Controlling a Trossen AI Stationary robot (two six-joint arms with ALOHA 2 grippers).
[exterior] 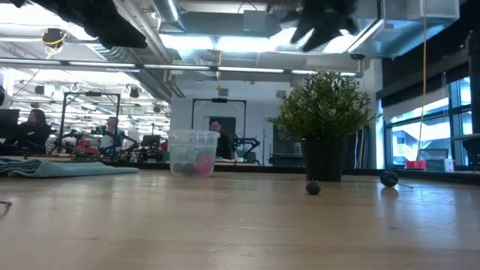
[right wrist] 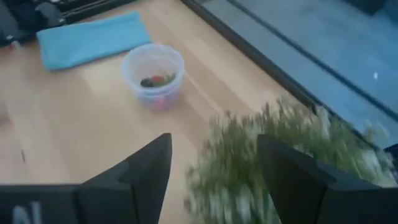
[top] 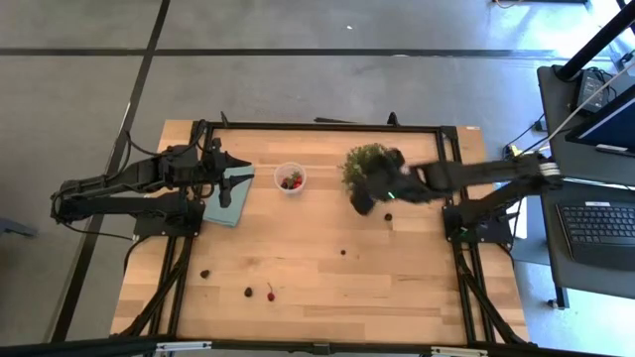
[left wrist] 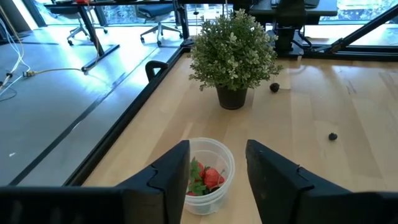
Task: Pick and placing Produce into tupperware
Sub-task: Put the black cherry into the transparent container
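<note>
- Nearest the low camera, a dark berry sits loose on the worktop just in front of the potted plant; another dark piece lies farther off to one side.
- More berries are scattered along the near edge, well apart from the cup: two dark ones and a red one, plus a small dark one mid-worktop.
- Clear cup stands upright between the teal cloth and the plant, with red and green pieces already in it.
- Left gripper hovers above the cloth, fingers parted, nothing between them.
- Right gripper hangs over the plant, fingers spread wide and empty.
- Handling, as I judge it: each berry looks tiny, light and round, likely to roll or skid at a nudge, and soft enough to bruise. Best taken across the middle, from straight above, with a gentle squeeze.
- The cup looks thin and light, so a bump could tip or shove it; drop pieces from just above the rim.
</note>
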